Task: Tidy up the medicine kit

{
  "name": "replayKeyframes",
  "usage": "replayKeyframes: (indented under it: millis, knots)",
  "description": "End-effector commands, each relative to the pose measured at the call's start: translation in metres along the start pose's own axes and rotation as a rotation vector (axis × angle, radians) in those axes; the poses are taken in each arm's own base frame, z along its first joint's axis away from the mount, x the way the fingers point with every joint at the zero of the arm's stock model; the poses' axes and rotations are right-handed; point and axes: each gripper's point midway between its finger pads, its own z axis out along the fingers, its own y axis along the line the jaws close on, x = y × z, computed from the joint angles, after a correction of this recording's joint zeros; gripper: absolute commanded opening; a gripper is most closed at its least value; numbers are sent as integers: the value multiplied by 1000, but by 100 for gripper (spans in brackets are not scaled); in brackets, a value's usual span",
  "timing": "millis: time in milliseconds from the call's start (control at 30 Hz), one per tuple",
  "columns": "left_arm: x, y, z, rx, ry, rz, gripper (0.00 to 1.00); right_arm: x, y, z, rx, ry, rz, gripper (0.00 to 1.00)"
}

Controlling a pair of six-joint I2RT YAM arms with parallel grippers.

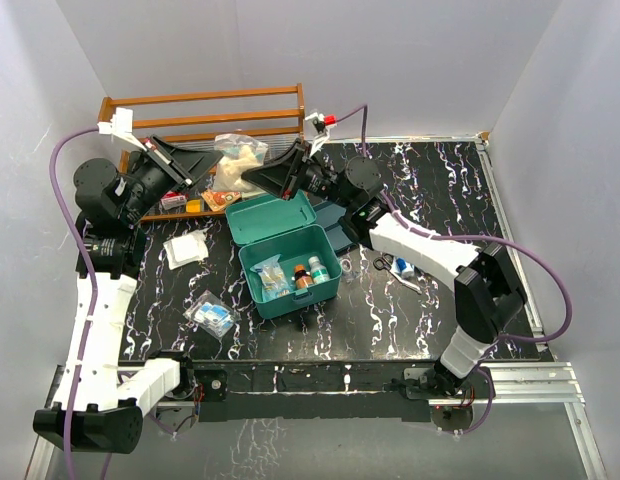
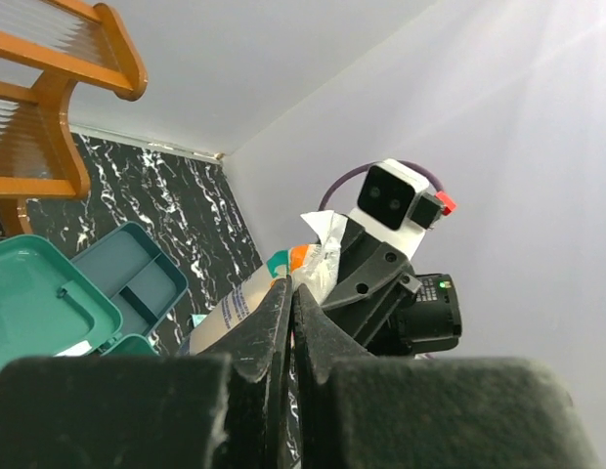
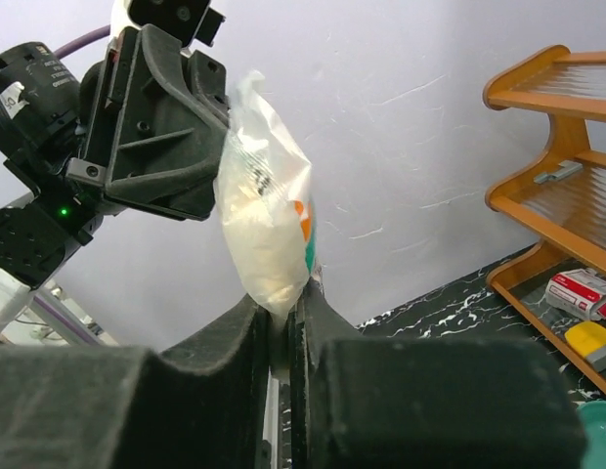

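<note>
Two robot arms meet in mid-air at the back of the marbled surface (image 1: 430, 180), each gripping the same clear bag (image 3: 264, 210) of pale, lumpy contents. The right tool (image 3: 281, 305) is pressed together on the bag's lower end. The left tool (image 2: 286, 293) is pressed nearly shut, apparently on the thin plastic at the other end, though its own camera shows only a sliver of the contact. The medicine kit (image 1: 300, 298), a teal-green box, sits open near the middle of the surface, just in front of and below the raised bag, with its lid (image 1: 273, 215) thrown back and small bottles (image 1: 302, 277) and packets inside. The danger here looks like a tug-of-war: if one arm pulls away while the other holds its pinch, the thin plastic could stretch, tear and spill. If both let go together, the bag would likely land on the open lid or behind it, toward the wooden rack (image 1: 205, 100), rather than in the box. A grip on loose film alone could also slip, since the weight hangs between the two pinches. The blue tray (image 2: 137, 278) lies just beside the kit and the box is already crowded, so a careless drop may leave the bulky bag perched on the rim.
</note>
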Motion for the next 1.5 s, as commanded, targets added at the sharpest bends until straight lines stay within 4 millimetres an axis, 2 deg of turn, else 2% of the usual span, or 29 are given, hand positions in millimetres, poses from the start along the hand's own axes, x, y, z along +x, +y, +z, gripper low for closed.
replayKeyframes:
  millis: [0,33,67,167,267,367,467,700,867,1000,1200,1467]
  knots:
    - [-11,-11,-6,-14,-34,50,0,-28,26,-3,-26,-57,-52,6]
    - [-12,-8,-7,-35,-35,61,7,-26,24,-4,-11,-50,-53,5]
    - [-13,-4,-7,-58,-34,69,19,-23,21,-7,8,-42,-53,4]
    - [-13,20,-10,-179,-41,89,42,-15,12,-14,75,4,-59,2]
    - [-17,46,-19,-317,-79,110,57,-4,0,-22,152,70,-69,1]
    - [-22,67,-29,-424,-119,154,65,11,-15,-36,248,151,-93,1]
    - [-19,82,-32,-481,-107,170,68,28,-32,-55,360,242,-90,1]
    - [5,121,-31,-561,-31,157,70,73,-60,-108,564,487,-63,1]
    - [27,150,-32,-618,35,126,71,105,-70,-134,610,670,-26,1]
    - [41,170,-39,-676,76,113,71,133,-77,-143,614,787,48,0]
    - [54,186,-49,-736,117,111,71,153,-80,-144,599,838,130,0]
    - [69,195,-72,-802,161,123,71,173,-74,-149,616,853,244,0]
